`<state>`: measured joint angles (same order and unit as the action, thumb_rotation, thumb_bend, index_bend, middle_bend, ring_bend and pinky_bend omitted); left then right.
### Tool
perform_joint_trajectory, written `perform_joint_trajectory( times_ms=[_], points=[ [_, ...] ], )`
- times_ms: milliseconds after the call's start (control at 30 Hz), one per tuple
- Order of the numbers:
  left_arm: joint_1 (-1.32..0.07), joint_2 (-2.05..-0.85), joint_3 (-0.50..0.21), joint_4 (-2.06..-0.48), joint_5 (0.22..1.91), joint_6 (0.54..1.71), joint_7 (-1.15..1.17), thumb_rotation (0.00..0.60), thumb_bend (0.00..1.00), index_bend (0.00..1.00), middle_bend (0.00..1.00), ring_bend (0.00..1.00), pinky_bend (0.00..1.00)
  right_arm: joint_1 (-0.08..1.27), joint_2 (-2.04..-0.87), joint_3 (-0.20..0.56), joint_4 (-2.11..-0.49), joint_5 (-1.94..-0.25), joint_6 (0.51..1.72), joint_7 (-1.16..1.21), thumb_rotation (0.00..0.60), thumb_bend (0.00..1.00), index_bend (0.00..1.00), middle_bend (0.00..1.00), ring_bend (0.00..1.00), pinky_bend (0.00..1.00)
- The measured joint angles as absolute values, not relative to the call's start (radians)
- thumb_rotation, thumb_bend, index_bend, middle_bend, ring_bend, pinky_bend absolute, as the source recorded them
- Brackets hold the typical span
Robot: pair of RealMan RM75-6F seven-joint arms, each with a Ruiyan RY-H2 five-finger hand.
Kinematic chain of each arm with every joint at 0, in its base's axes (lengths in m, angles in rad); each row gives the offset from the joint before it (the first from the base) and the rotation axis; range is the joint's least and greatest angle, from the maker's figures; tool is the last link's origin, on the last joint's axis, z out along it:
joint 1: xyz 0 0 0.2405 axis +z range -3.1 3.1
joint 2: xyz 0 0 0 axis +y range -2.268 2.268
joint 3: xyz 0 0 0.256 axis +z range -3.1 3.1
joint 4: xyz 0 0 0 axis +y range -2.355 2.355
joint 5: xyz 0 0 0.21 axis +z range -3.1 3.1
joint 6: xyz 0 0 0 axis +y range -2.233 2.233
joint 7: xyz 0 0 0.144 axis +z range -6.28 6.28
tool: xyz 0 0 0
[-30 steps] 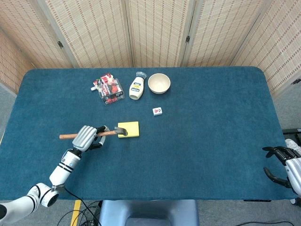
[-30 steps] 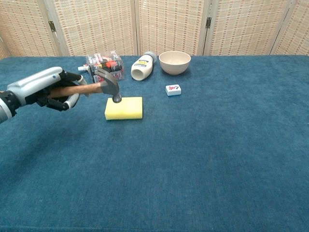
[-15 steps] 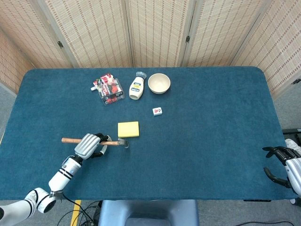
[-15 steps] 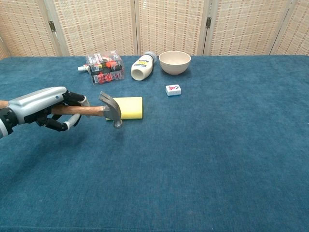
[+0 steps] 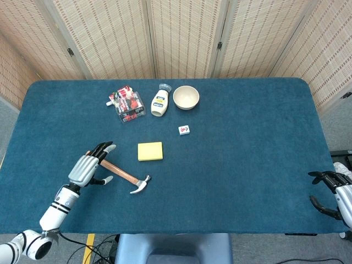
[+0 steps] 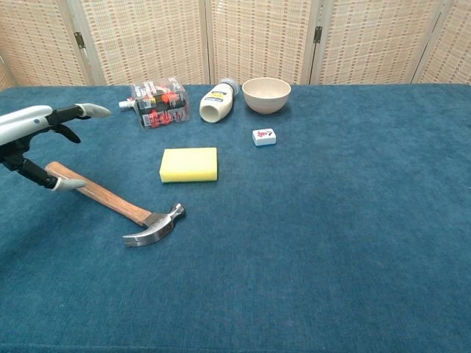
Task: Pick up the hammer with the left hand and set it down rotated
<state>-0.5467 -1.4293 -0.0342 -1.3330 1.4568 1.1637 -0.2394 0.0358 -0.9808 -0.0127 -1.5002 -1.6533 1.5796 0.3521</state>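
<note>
1. The hammer (image 6: 121, 207) lay flat on the blue desk (image 5: 247, 159), near-left of the yellow sponge (image 6: 189, 164), its wooden handle running far-left and its steel head pointing near-right.
2. The left hand (image 5: 88, 168) hovered over the handle's end with its fingers (image 6: 88, 110) spread apart and holding nothing; whether a fingertip touched the wood could not be told.
3. The right hand (image 5: 336, 191) rested at the desk's near-right edge, fingers loosely apart and empty.
4. Judged from this, release was the step in hand: lifting straight up and away would keep the fingers from dragging the handle and spoiling the hammer's angle.
</note>
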Motion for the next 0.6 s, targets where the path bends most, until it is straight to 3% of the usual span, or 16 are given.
perform_joint_trajectory(
  times_ms=[133, 333, 600],
  points=[
    [-0.498, -1.357, -0.034, -1.440, 1.412, 1.193, -0.170, 0.600, 0.27, 0.09, 0.09, 0.06, 0.25, 0.038, -0.979, -0.015, -1.500, -1.651, 1.569, 0.353, 0.600, 0.23, 0.30, 0.45, 0.29, 0.30],
    [-0.380, -1.271, -0.028, -1.565, 1.355, 1.333, -0.030, 0.600, 0.27, 0.16, 0.12, 0.06, 0.25, 0.052, -0.978, -0.017, -1.498, -1.653, 1.544, 0.355, 0.600, 0.23, 0.30, 0.45, 0.29, 0.30],
    [-0.220, -1.163, 0.010, -1.646, 1.332, 1.491, 0.085, 0.600, 0.27, 0.18, 0.13, 0.06, 0.25, 0.074, -0.985, -0.014, -1.495, -1.665, 1.525, 0.359, 0.600, 0.23, 0.30, 0.45, 0.29, 0.30]
  ],
)
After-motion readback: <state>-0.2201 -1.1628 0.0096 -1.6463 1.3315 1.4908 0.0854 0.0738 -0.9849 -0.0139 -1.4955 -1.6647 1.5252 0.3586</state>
